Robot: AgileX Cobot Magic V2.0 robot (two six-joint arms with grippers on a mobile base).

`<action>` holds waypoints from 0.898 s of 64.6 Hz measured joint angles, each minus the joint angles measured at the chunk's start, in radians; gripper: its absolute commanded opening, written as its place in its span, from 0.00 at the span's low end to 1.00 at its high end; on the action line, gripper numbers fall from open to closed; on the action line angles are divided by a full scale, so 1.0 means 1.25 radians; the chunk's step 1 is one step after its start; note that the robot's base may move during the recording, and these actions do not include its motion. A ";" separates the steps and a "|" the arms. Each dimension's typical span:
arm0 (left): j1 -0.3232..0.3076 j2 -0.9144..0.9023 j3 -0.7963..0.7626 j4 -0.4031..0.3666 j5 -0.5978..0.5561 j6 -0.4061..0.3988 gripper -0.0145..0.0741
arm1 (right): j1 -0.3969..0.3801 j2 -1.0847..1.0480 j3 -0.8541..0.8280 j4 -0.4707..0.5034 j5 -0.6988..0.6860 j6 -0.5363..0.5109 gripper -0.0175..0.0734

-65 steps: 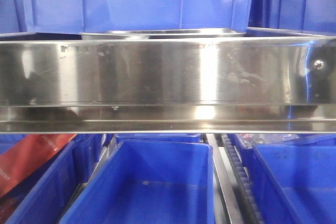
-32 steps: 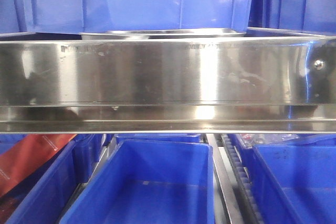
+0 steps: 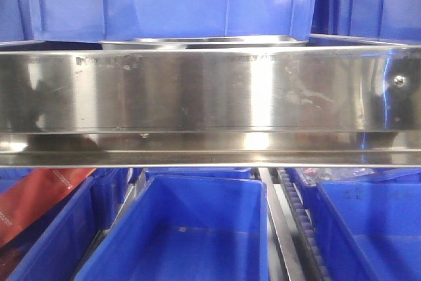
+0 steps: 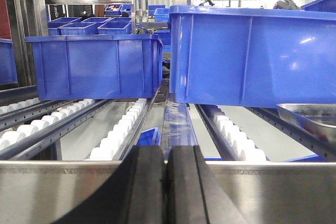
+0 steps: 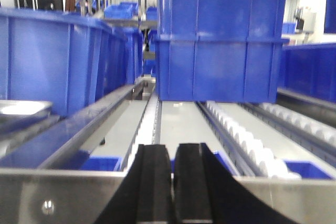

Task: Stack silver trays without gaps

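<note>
Frankly, I judge the stacking as barely begun, since neither arm holds anything. My left fingers (image 4: pixel 151 182) are clenched pad to pad with nothing between them, parked low in front of the shelf rail (image 4: pixel 273 192). Ahead and to the right of those fingers sits a silver tray (image 4: pixel 310 115), only its corner showing, resting on the roller lane just below a big blue bin (image 4: pixel 252 56).

My right fingers (image 5: pixel 157 182) are likewise pressed together and empty. From them the same kind of pan lies ahead and to the left (image 5: pixel 23 109), blurred, so I place the tray between the two arms and beyond both.

What is left, as I read it: open up, reach over the rail, take a tray and nest it flush.

The front camera gives me what the wrists cannot, namely the full width of the tray's thin rim (image 3: pixel 204 42) peeking just above the rail. It hides the pan's depth, though, so I cannot tell whether one tray or several sit there. The wrist views alone show the fingers and the white rollers (image 4: pixel 118 135).
</note>
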State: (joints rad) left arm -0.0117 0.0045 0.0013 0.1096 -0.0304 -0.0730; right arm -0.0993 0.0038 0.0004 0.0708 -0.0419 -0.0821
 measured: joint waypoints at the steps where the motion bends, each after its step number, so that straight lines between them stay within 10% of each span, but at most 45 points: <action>1: 0.000 0.000 0.000 0.000 -0.001 0.000 0.16 | 0.000 0.000 0.000 0.000 -0.007 0.000 0.16; 17: 0.000 0.000 -0.107 0.000 0.058 0.000 0.16 | 0.000 -0.001 -0.049 0.000 -0.053 0.000 0.16; 58: 0.000 0.400 -0.558 0.009 0.422 0.000 0.16 | 0.000 0.365 -0.558 0.011 0.488 0.000 0.16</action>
State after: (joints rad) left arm -0.0117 0.5045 -0.6967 0.1205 0.4975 -0.0730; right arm -0.0993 0.4600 -0.6970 0.0845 0.5677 -0.0821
